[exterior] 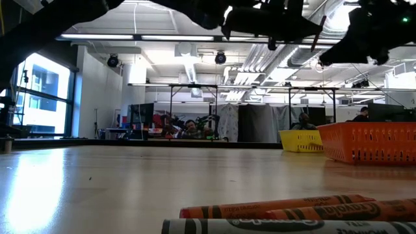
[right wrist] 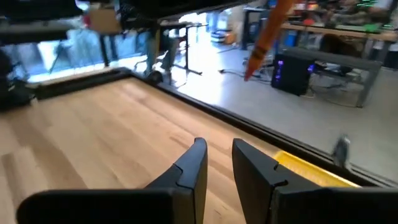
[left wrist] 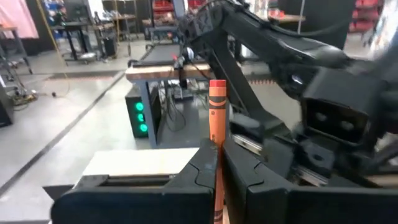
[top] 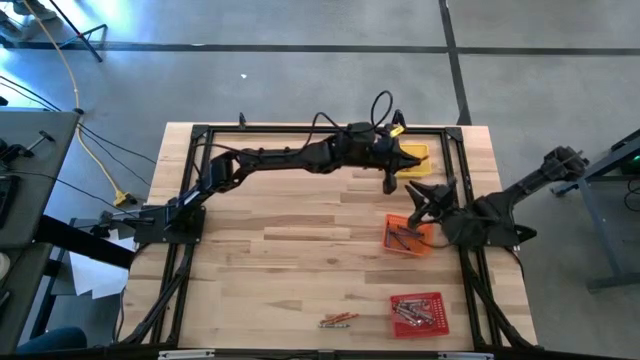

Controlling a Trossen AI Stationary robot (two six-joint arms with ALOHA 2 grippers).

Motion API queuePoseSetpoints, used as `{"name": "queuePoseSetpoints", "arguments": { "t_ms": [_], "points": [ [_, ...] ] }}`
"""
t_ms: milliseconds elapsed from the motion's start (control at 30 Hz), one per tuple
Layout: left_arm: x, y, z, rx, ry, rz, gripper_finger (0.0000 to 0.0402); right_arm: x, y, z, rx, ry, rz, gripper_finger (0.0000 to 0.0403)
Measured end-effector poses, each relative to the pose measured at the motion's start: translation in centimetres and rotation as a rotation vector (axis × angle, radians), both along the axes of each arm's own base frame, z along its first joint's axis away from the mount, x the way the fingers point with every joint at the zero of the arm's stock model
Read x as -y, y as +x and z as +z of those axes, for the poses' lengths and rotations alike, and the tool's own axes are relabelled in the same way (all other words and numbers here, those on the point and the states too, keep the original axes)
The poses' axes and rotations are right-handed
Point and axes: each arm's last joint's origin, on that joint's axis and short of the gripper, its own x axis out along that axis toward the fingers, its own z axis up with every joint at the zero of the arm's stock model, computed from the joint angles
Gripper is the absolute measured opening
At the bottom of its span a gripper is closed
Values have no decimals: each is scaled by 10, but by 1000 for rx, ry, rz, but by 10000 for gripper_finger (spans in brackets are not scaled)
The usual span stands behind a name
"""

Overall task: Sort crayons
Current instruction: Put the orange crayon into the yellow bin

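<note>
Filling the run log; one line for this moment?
left gripper: shut on orange crayon | right gripper: open, empty, above orange tray

Light wooden table (top: pixel 290 260) with a black frame along its edges. Resting on it — a yellow mesh tray (top: pixel 418 158) at the far right, an orange tray (top: pixel 410 236) nearer, a red tray (top: pixel 418 312) holding crayons, and three loose crayons (top: pixel 338 320) just beside the red tray.

Orange crayon (left wrist: pixel 216 112) upright in left end effector (left wrist: pixel 219 163); others (top: pixel 338 320) lie loose.
</note>
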Motion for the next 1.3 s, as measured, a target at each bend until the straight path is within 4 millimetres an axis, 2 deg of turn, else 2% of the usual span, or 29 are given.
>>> {"name": "queuePoseSetpoints", "arguments": {
  "t_ms": [233,367,500,700,900,1067,1300],
  "points": [
    [8,-14,20,-96,108,122,0,21,19,21,-75,-83,167,71],
    [8,-22,28,-152,130,151,0,37,13,22,-116,-83,151,71],
    [8,-29,41,-135,133,156,0,49,4,23,-133,-69,201,71],
    [8,-29,40,-148,130,156,0,60,-11,26,-100,-143,417,71],
    [12,-28,41,-129,123,149,0,74,-19,18,-12,-112,321,71],
    [19,-25,40,-114,125,137,0,78,-15,15,128,-122,394,71],
    [19,-22,38,-96,129,149,0,84,-14,16,176,-120,362,71]
  ]
}}
